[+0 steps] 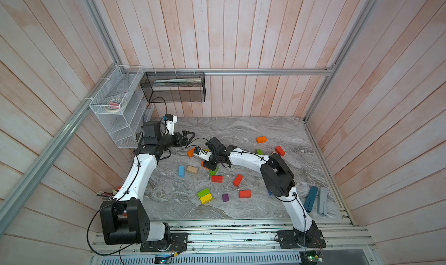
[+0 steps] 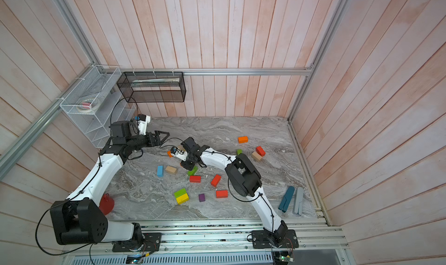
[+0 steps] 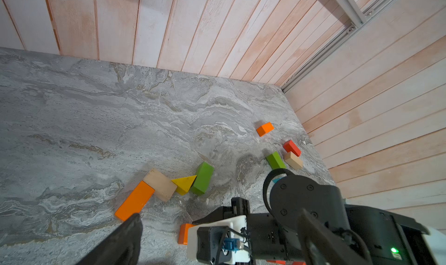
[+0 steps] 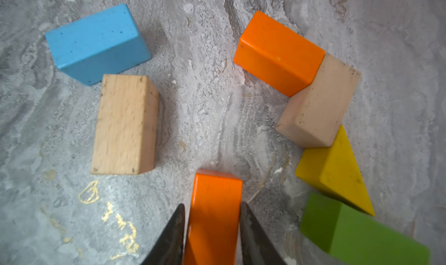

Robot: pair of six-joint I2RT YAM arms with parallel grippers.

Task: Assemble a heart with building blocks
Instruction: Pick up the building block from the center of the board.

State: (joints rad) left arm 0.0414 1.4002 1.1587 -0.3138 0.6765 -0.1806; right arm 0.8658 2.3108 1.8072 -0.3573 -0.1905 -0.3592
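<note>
In the right wrist view my right gripper (image 4: 212,208) has its two fingers closing around an orange block (image 4: 214,198) lying on the grey marble table. Beside it runs a curved row: orange brick (image 4: 277,53), pale tan brick (image 4: 321,102), yellow wedge (image 4: 335,172), green brick (image 4: 357,230). A blue brick (image 4: 96,44) and a tan brick (image 4: 124,123) lie apart on the other side. In a top view the right gripper (image 1: 209,166) points down mid-table. My left gripper (image 1: 190,137) hovers open and empty behind it. Red bricks (image 1: 217,178) and others lie scattered nearer the front.
A dark-blue bar (image 1: 310,198) and a grey bar (image 1: 322,201) lie at the right front edge. A white wire rack (image 1: 115,106) and a black mesh basket (image 1: 173,87) hang at the back left. Green and yellow bricks (image 1: 204,196) and a purple cube (image 1: 225,197) sit near the front.
</note>
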